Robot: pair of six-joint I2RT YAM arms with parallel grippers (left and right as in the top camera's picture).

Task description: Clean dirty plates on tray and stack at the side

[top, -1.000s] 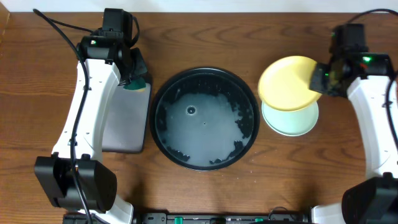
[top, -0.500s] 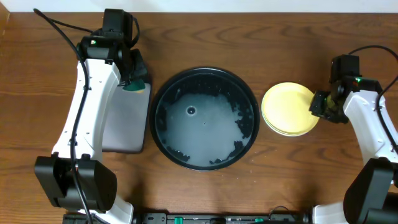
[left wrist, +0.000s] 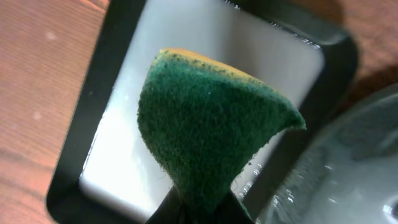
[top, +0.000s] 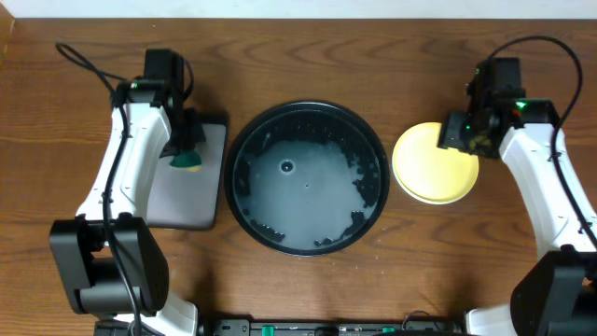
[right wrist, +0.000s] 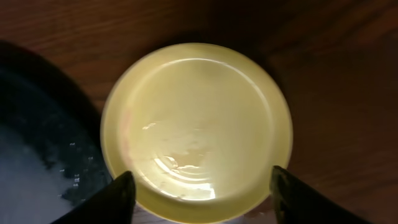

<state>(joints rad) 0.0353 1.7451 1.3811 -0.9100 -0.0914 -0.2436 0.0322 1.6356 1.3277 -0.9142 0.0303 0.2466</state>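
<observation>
L hand (left wrist: 200, 208) pinches fuzzy green sponge (left wrist: 211, 130); R hand (right wrist: 202, 199) wide over glossy round yellow plate (right wrist: 196, 118).

Yellow plate (top: 427, 170), green sponge (left wrist: 211, 140)

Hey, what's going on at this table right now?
The left tool holds a green sponge above the grey tray. The right tool hovers open over the yellow plate, which sits on a pale green plate right of the black tray. That tray holds only foamy water, no plates.
</observation>
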